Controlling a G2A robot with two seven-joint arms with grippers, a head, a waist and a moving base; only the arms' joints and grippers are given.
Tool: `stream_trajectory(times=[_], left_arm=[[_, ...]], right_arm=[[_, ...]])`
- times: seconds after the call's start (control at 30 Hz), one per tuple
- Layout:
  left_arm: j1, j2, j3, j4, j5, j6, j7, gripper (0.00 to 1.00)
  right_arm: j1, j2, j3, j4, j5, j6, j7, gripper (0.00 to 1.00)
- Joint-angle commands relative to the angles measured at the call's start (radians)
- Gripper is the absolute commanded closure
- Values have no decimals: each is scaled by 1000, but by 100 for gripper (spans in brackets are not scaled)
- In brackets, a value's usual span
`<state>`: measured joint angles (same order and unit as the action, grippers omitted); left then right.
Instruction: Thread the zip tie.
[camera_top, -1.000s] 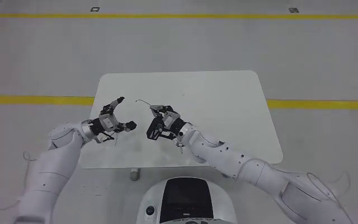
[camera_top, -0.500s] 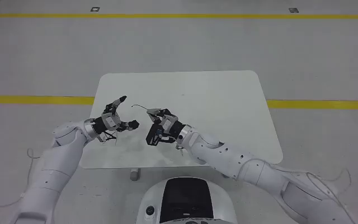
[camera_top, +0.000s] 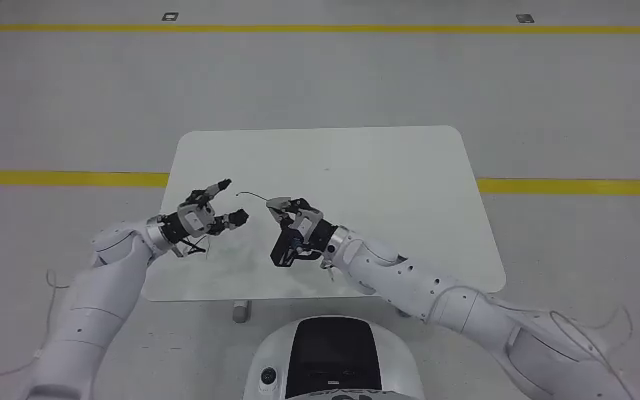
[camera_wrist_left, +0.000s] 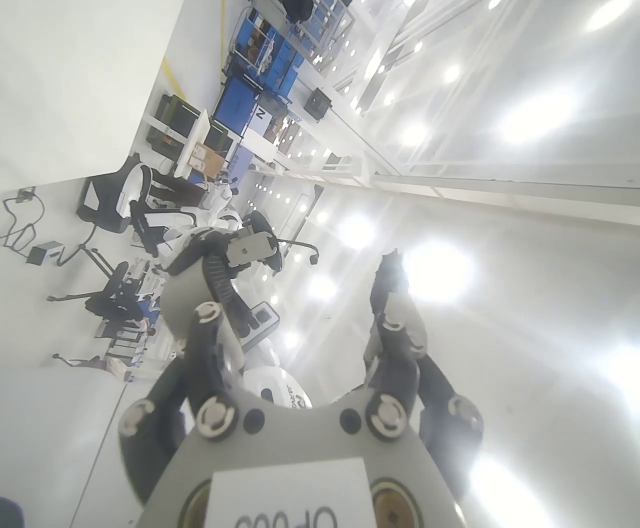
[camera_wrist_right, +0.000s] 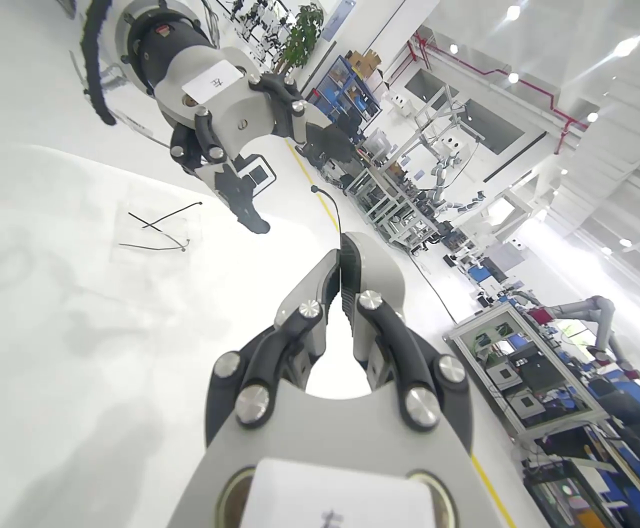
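- The right tool (camera_wrist_right: 341, 250) is pinched fully shut on one end of the tie (camera_wrist_right: 335, 207), its two pads pressed together on the strap.
- The tie is thin and black. It stands out from the right tool's tips, curves over and ends in a small head, held in the air above the tabletop (camera_top: 400, 170).
- The left tool (camera_top: 230, 200) is wide open and holds nothing, its two fingers spread well apart.
- The two tools face each other above the near left part of the tabletop, close but not touching.
- In the right wrist view, the tie's head sits near the gap between the left tool's fingers. Whether it touches either finger I cannot tell.
- In the left wrist view, the right tool shows beyond the left tool's fingers, with the tie arcing out from it.
- Spare ties (camera_wrist_right: 160, 225) lie crossed on the tabletop near the left arm's wrist, apart from both tools.
- The tabletop is white with rounded corners. Yellow lines (camera_top: 560, 186) run across the floor beside and beyond it.
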<state>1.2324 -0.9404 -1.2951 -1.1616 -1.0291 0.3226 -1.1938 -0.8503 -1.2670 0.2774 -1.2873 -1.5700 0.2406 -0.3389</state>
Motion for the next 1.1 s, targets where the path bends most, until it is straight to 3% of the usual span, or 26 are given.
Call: stream_trajectory(times=[0.0, 0.27, 0.63, 1.03, 1.07], left_arm=[[0, 0, 3, 0, 0, 0, -2, 81], [-3, 1, 8, 5, -2, 2, -6, 84], [-4, 2, 15, 6, -11, -1, -5, 75], [-3, 5, 14, 4, -19, 0, -14, 82], [-2, 5, 14, 5, -19, 1, -14, 87]], right_arm=[[0, 1, -2, 0, 0, 7, 0, 100], [9, 4, -16, 3, 0, 8, -20, 100], [15, 10, -30, 3, 0, 1, -55, 100], [16, 10, -34, 8, 0, 1, -58, 100], [16, 9, -33, 9, 0, 0, -58, 100]])
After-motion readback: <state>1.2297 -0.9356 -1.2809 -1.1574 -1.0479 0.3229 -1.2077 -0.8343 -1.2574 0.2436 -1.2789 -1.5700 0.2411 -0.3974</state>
